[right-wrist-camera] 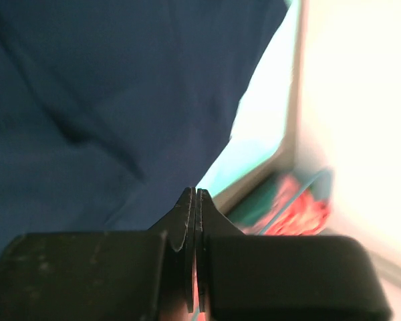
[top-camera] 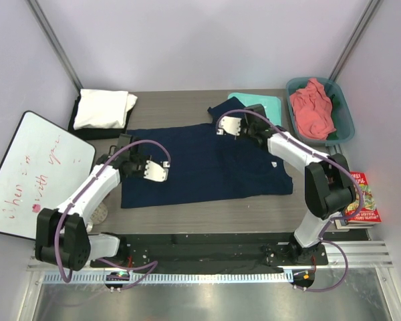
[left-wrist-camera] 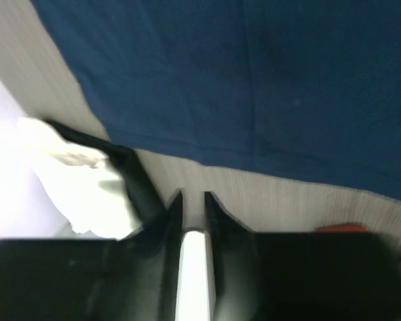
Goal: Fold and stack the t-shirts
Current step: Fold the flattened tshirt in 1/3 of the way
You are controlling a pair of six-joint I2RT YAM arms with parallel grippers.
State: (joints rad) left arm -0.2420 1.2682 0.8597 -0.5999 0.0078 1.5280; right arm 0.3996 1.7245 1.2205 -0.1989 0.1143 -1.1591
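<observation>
A dark navy t-shirt [top-camera: 207, 164] lies spread flat across the middle of the table. My left gripper [top-camera: 125, 144] hovers over the bare table at the shirt's left edge. In the left wrist view the left gripper [left-wrist-camera: 192, 195] has a narrow gap between its fingers and holds nothing, with the navy shirt [left-wrist-camera: 254, 80] above it. My right gripper [top-camera: 250, 128] is over the shirt's far right corner. In the right wrist view the right gripper [right-wrist-camera: 196, 192] is shut and empty above the navy shirt [right-wrist-camera: 120, 100]. A folded white shirt [top-camera: 103, 108] lies on a black one [top-camera: 77, 124] at the far left.
A teal tub [top-camera: 347, 114] at the far right holds a crumpled salmon shirt [top-camera: 312, 107]. A mint-green board [top-camera: 264, 103] lies beside it, partly under the navy shirt. A whiteboard [top-camera: 33, 174] leans at the left. Books [top-camera: 362, 200] lie at the right edge.
</observation>
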